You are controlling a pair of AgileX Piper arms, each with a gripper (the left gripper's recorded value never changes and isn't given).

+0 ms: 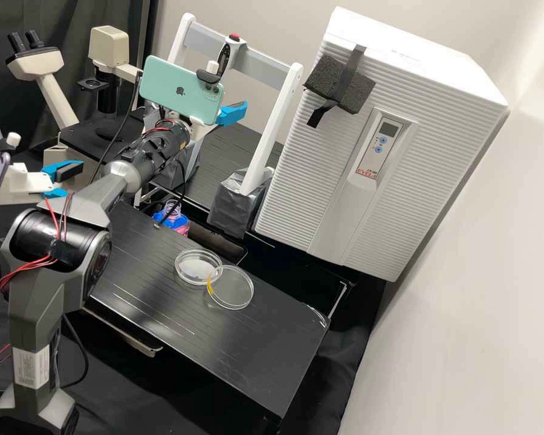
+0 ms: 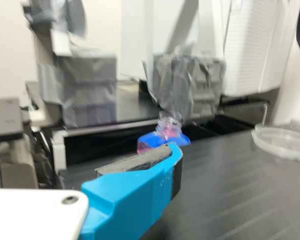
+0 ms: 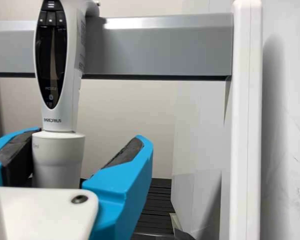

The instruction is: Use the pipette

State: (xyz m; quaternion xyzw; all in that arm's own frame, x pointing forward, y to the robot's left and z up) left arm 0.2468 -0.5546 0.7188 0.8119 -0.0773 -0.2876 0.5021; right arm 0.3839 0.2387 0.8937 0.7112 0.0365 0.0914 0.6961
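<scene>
- Pipette (image 3: 57, 100) hung upright on white rack (image 3: 245, 100) at back of bench (image 1: 242, 344).
- Right hand (image 3: 80, 142) spread wide around lower barrel: 1 pad close against it, other pad apart. Nothing gripped yet.
- Left hand (image 1: 65, 181) held parted and empty, facing bottle (image 2: 162, 137).
- 2 dishes (image 1: 197, 266) laid on bench.
- Pipette judged light, rigid and top-heavy, of smooth plastic. Slip likely if pinched loosely.
- Grip best taken on round barrel below display, buttons avoided. Pipette then to be lifted straight up, clear of rack.
</scene>
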